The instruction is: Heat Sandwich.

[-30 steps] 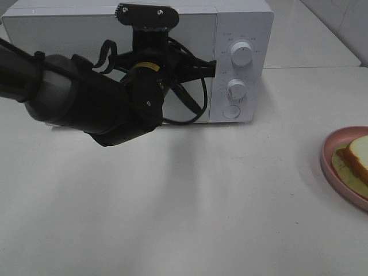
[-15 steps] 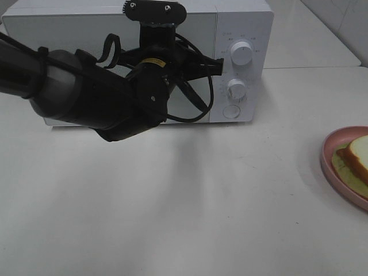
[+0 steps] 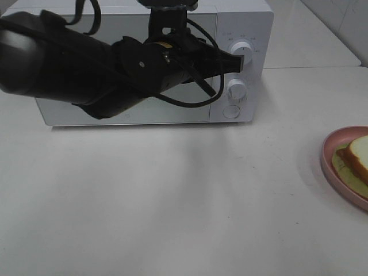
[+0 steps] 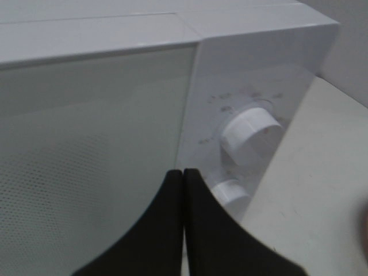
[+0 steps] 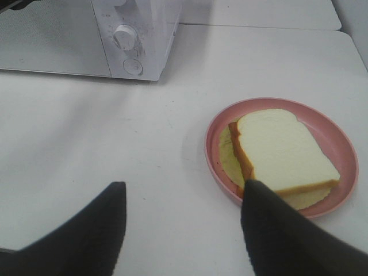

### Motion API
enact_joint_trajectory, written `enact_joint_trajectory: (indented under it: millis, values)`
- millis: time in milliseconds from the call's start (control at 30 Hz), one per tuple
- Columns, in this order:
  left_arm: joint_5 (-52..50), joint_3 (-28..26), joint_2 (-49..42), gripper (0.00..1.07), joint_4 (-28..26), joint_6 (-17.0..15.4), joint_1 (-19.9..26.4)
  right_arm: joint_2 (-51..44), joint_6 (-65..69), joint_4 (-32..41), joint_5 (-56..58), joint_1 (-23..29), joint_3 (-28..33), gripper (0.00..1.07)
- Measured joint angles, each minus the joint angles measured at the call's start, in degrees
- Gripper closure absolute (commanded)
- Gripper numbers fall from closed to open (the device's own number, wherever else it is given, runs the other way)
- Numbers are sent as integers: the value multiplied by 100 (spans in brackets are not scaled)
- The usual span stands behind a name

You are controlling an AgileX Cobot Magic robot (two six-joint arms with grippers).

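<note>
The sandwich (image 5: 284,150), white bread with tan crust, lettuce and a red layer, lies on a round pink plate (image 5: 336,135); it also shows at the right edge of the high view (image 3: 357,156). A white microwave (image 3: 247,23) stands at the back with its door closed. My left gripper (image 3: 238,60) is shut and empty, its tips in front of the control panel, close to the upper knob (image 4: 250,133). My right gripper (image 5: 181,227) is open and empty, low over the table just beside the plate, out of the high view.
The microwave's control panel carries an upper knob (image 3: 242,53), a lower knob (image 3: 237,91) and a round button (image 3: 231,111). The left arm's black bulk (image 3: 86,63) hangs in front of the microwave door. White table (image 3: 172,195) spreads below.
My left arm has risen and moved right, bringing the shut gripper tips from the door's right edge to the upper knob. The plate and sandwich have not moved.
</note>
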Motion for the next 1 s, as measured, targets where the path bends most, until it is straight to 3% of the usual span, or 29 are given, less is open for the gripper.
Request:
enact_joint_trajectory:
  millis: [100,200,267,300,367,433,567,667,700,800,833,867,900,1000]
  values:
    - [372,138,-212,107,327,23,0,0,0,0,0,0,0,49]
    - [1421,378,-619,107,1146,29,0,0,0,0,0,0,0,49]
    - [1667,395,-705,107,1375,34,0,0,0,0,0,0,0,49]
    - [2395,430,-928,107,1839,40,0,0,0,0,-6,0,0,49]
    - [2722,435,-1043,107,2028,40,0,0,0,0,-6,0,0,49]
    - [3976,435,-1335,107,2613,40,0,0,0,0,-6,0,0,49]
    - [4973,435,-1587,107,3008,-46,0,0,0,0,-6,0,0,49]
    - [5930,435,-1891,99,3335,-567,166,0,0,0,-6,0,0,49]
    - [5930,435,-1891,99,3335,-567,166,0,0,0,-6,0,0,49]
    - [6812,435,-2108,78,3764,-1421,550,0,0,0,-6,0,0,49]
    - [7019,435,-2137,71,3850,-1599,636,0,0,0,-6,0,0,49]
    - [7019,435,-2137,71,3850,-1599,636,0,0,0,-6,0,0,49]
    - [7489,435,-2194,58,4028,-1948,848,0,0,0,-6,0,0,49]
    - [8233,435,-2275,41,4211,-2389,1232,0,0,0,-6,0,0,49]
